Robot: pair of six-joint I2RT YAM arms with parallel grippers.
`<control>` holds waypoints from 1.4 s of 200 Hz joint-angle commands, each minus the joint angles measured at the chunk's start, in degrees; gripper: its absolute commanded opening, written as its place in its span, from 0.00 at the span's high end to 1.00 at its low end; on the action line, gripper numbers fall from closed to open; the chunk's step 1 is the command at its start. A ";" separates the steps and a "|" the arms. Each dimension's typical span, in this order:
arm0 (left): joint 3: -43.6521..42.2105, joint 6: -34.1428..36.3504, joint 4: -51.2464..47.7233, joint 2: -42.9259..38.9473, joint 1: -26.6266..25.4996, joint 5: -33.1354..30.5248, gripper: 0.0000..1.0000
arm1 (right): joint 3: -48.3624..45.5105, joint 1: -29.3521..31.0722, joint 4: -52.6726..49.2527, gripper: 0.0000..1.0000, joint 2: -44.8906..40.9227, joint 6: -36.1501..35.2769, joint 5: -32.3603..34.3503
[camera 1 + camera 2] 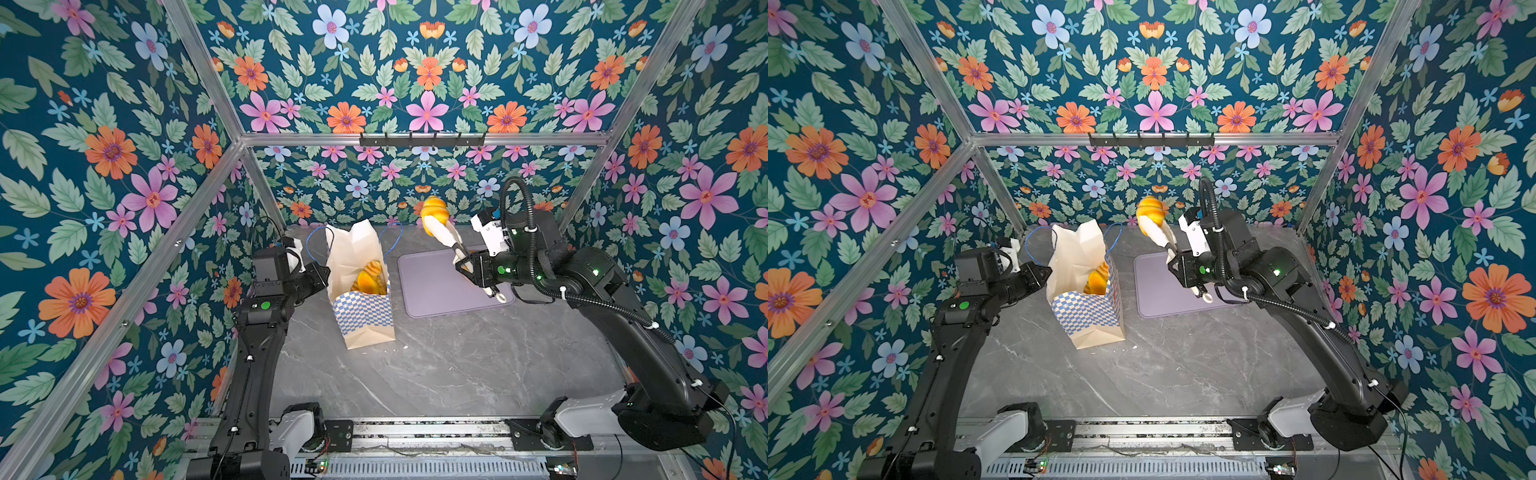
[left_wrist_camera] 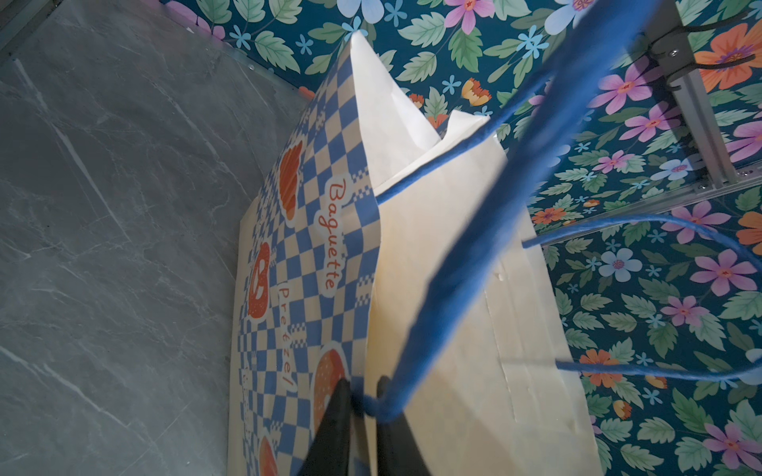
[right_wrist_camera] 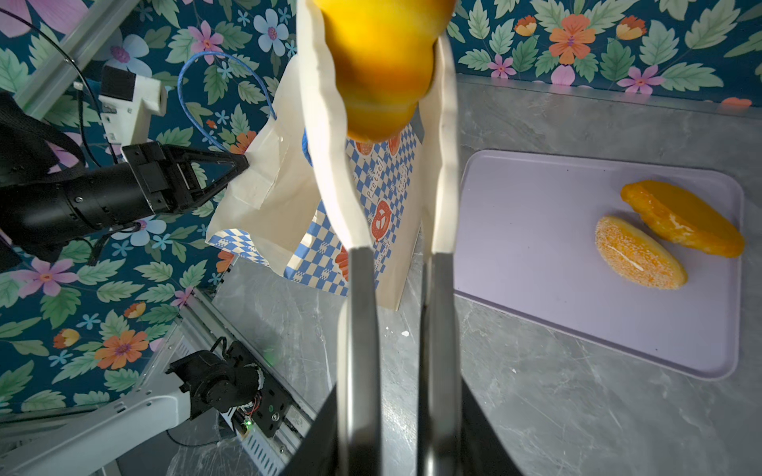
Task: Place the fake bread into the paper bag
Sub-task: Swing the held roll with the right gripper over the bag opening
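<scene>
The paper bag (image 1: 361, 316) (image 1: 1088, 316) stands open on the grey table, with several pieces of fake bread (image 1: 370, 278) (image 1: 1098, 280) inside. My left gripper (image 1: 326, 270) (image 2: 365, 395) is shut on the bag's rim where a blue cord handle (image 2: 453, 255) joins it. My right gripper (image 1: 461, 266) (image 3: 398, 395) is shut on white-tipped tongs (image 1: 446, 239) (image 3: 330, 165). The tongs pinch a ridged golden roll (image 1: 434, 210) (image 1: 1151, 210) (image 3: 383, 70) in the air, right of the bag's mouth and behind it. A seeded loaf (image 3: 641, 257) and a long roll (image 3: 682, 218) lie on the lilac tray (image 3: 536, 247).
The lilac tray (image 1: 428, 291) (image 1: 1154, 291) lies just right of the bag, partly under my right arm, which hides the two breads in both top views. Floral walls and aluminium frame posts (image 1: 257, 183) close in the table. The arms' base rail (image 1: 415, 432) runs along the front.
</scene>
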 commanded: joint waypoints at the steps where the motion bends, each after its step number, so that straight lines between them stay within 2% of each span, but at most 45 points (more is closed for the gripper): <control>1: 0.15 0.56 -0.37 -0.30 0.04 -0.29 0.84 | 1.70 2.11 2.23 0.65 1.10 -2.62 1.77; 123: -0.20 0.61 -0.55 -0.77 0.04 -0.46 0.84 | 12.17 12.49 -1.05 0.65 11.82 -6.94 5.99; 230: -0.42 0.77 -0.82 -0.99 0.06 -0.84 0.85 | 18.16 15.03 -3.76 0.67 21.27 -7.82 6.43; 280: -0.61 0.86 -0.90 -1.08 0.04 -0.84 0.89 | 18.14 15.20 -4.55 0.67 22.82 -7.65 6.44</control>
